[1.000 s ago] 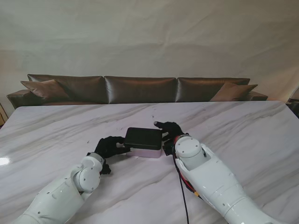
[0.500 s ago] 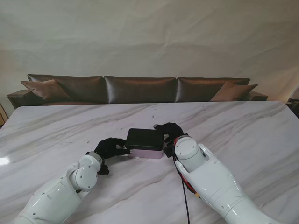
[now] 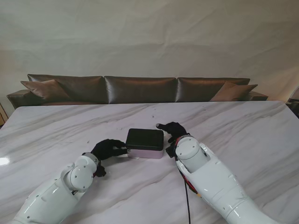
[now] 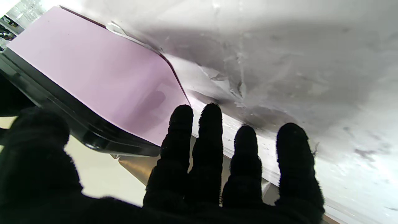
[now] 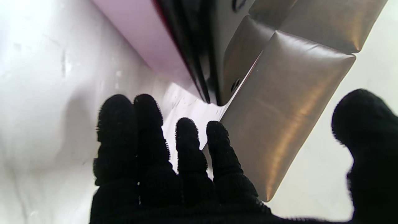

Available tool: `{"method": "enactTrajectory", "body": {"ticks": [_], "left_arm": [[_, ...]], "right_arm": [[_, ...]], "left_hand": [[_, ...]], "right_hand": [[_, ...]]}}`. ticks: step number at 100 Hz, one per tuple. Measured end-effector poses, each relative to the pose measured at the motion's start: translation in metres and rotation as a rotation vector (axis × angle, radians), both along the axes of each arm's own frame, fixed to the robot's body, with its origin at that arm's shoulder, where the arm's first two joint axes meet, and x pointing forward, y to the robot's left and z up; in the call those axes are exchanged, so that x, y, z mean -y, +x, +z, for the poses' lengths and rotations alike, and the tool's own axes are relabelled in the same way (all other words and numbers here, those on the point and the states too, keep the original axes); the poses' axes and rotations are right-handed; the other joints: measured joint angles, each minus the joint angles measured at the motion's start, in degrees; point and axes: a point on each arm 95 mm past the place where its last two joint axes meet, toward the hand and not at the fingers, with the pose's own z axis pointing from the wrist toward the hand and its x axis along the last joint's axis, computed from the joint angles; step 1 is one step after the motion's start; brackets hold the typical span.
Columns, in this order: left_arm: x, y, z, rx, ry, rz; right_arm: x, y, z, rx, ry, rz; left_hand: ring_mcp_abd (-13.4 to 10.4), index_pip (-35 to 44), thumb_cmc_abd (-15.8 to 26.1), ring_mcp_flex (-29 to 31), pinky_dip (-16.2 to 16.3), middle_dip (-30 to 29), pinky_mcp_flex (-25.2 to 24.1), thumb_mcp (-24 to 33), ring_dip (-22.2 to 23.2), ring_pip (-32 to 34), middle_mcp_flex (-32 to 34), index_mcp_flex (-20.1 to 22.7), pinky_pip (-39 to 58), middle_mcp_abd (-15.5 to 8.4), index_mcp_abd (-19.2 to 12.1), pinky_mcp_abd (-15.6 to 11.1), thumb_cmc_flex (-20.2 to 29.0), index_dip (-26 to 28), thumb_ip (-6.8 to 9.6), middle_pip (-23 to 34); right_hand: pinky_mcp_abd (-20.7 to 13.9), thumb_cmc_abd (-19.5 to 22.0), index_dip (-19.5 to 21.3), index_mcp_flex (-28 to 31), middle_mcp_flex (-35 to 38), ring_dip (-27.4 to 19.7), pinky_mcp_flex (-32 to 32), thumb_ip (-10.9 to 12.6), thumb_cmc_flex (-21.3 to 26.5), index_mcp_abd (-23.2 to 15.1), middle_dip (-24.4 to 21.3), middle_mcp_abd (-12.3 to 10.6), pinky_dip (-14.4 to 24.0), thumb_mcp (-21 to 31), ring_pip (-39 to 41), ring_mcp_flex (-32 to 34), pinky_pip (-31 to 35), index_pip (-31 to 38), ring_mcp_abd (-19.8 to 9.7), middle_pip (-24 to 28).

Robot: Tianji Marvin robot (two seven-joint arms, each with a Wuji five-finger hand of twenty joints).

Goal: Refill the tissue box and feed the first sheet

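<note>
The tissue box sits near the middle of the marble surface, a little nearer to me than the centre. It has a dark, flat lid and pale pink walls, and it stands upright and level.

The left hand lies just to the left of the box, palm turned sideways toward it. In the stand view its fingers reach to the box's left wall and seem to touch it low down, though contact is hard to confirm from there. The left wrist view shows the four fingers spread straight and slightly apart, with their tips close beside the pink wall and the dark lid rim, and the thumb out to one side near the lid edge. The fingers are not wrapped around anything; the hand holds nothing and is open.

The right hand is at the box's right side, towards its far right corner. Its fingers extend past that corner, just beside the lid. In the right wrist view the four fingers are straight and loosely spread, the thumb held well apart, and the box's corner sits ahead of the fingertips with a visible gap. This hand is also open and grips nothing.

Behind the surface stands a brown leather sofa.
</note>
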Motion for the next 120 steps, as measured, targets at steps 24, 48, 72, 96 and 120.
{"method": "enactTrajectory", "body": {"ticks": [24, 48, 72, 96, 120], "left_arm": [[-0.013, -0.004, 0.001, -0.038, -0.085, 0.031], [-0.02, -0.001, 0.003, -0.07, -0.162, 0.042], [-0.017, 0.004, 0.004, -0.13, -0.156, 0.038], [-0.011, 0.01, 0.014, -0.117, -0.151, 0.029], [-0.008, 0.023, 0.018, -0.092, -0.169, 0.038]], "right_arm": [[0.013, -0.01, 0.014, -0.006, -0.102, -0.027], [0.022, -0.021, 0.017, -0.034, -0.151, -0.027], [0.023, -0.031, 0.013, -0.054, -0.212, 0.02], [0.019, -0.036, 0.008, -0.065, -0.197, 0.065], [0.013, -0.04, 0.003, -0.068, -0.197, 0.102]], "left_hand": [[-2.36, 12.6, 2.2, 0.55, 2.96, 12.55, 3.43, -0.07, 5.92, 1.93, 0.11, -1.6, -0.02, -0.38, -2.41, -0.15, -3.07, 17.32, 0.0, 9.53], [0.95, 30.01, 4.42, 5.9, 6.26, 29.24, 5.78, -0.07, 28.62, 26.41, 1.57, -3.15, -0.02, -1.19, -6.23, -2.95, -3.09, 37.77, -0.26, 23.36], [5.54, 38.12, 4.42, 10.53, 11.53, 36.75, 8.47, -0.07, 36.39, 36.45, 5.9, -2.76, -0.03, -1.98, -8.8, -5.29, -1.99, 48.13, -0.86, 31.73], [7.6, 41.25, 4.42, 12.74, 13.03, 38.45, 10.0, -0.07, 37.98, 39.23, 9.21, 1.41, -0.03, -2.03, -9.82, -5.35, 0.06, 50.12, -0.92, 34.8], [7.49, 43.54, 4.42, 15.42, 13.57, 38.94, 11.34, -0.05, 38.49, 40.74, 12.79, 3.48, -0.03, -2.21, -10.53, -5.36, 2.69, 51.45, -0.93, 36.91]], "right_hand": [[-0.39, 1.18, 6.77, 3.96, 5.5, 5.96, 6.89, -0.62, -2.65, -0.94, 11.15, -0.25, 0.85, 0.04, 11.13, 7.62, 8.61, 7.83, -1.28, 11.44], [-1.41, 1.76, 21.54, 15.73, 17.67, 10.2, 13.88, -0.34, -0.91, -9.5, 27.96, -4.9, 0.85, -0.05, 22.12, 15.66, 16.09, 24.3, -3.94, 25.19], [-3.4, 1.23, 32.31, 28.4, 29.92, 12.5, 21.42, -0.18, 2.5, -18.0, 37.47, -10.18, 0.91, -0.17, 31.13, 24.1, 22.9, 36.73, -7.82, 31.81], [-3.5, 1.19, 34.12, 33.38, 33.32, 13.11, 23.07, -0.18, 5.41, -19.29, 39.37, -10.69, 1.28, -0.84, 32.84, 25.77, 24.21, 37.93, -8.34, 32.38], [-3.51, -1.48, 36.6, 36.14, 35.49, 13.11, 23.66, -0.18, 7.94, -21.47, 40.84, -11.41, 1.29, -1.33, 33.09, 26.52, 24.64, 40.0, -8.45, 32.44]]}}
